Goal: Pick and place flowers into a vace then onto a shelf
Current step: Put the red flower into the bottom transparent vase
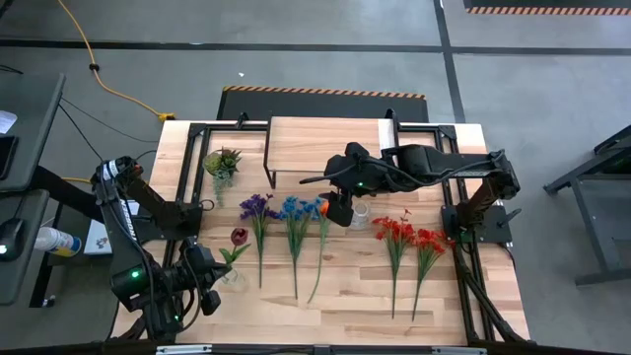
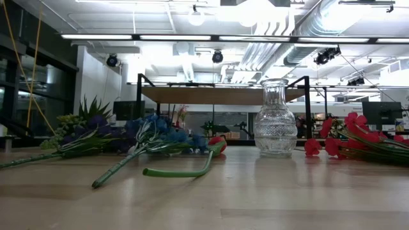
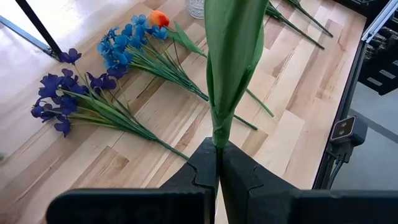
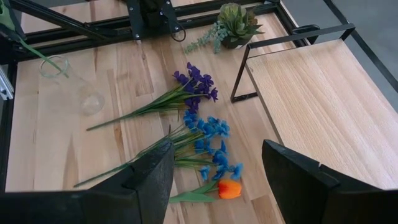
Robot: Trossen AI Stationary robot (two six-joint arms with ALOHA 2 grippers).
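Observation:
My left gripper at the near left is shut on a flower with a dark red bloom and a long green leaf. Below it a clear glass vase stands on the table. Purple, blue, orange and red flowers lie flat on the tabletop. A second glass vase stands upright mid-table. My right gripper hangs open high above that vase, with nothing between its fingers. The shelf stands at the far middle. My left gripper pinches the flower's green stem, just under the leaf, between its two shut fingers. The fingers slant down from the near left and lie across the stem. The flower stands tilted, bloom above the fingers. Its lower stem runs down into the vase's mouth.
A small green spiky plant sits at the far left beside the shelf's black legs. Black frame rails run along the table's edges. The second glass vase stands between the orange flower and the red ones.

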